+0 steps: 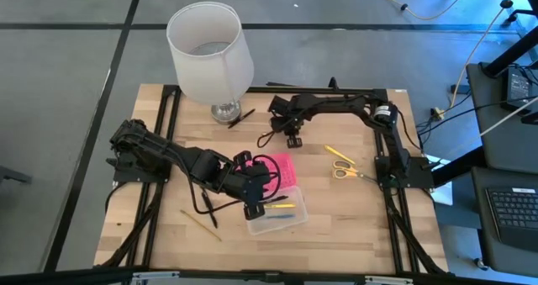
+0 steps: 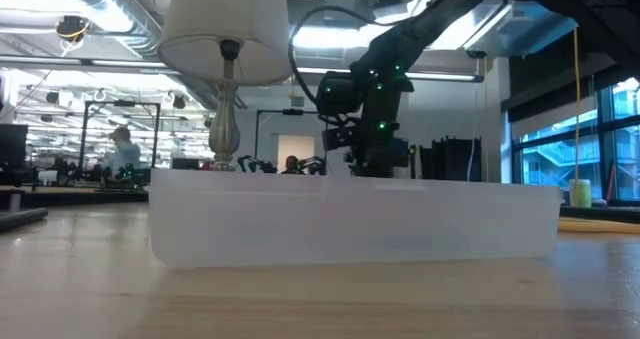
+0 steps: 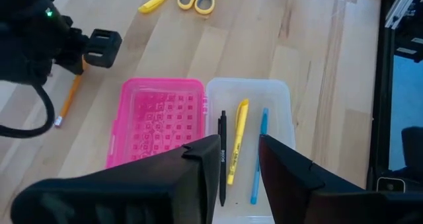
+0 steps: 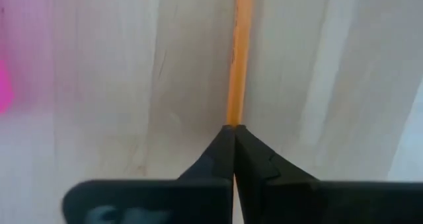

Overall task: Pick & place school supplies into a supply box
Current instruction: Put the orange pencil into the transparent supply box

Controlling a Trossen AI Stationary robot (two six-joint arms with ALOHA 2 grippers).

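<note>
My right fingers are shut just above an orange pencil flat on the tabletop, beyond the pink lid. My left fingers are hanging a little apart over the supply box, which is holding three pens.
</note>
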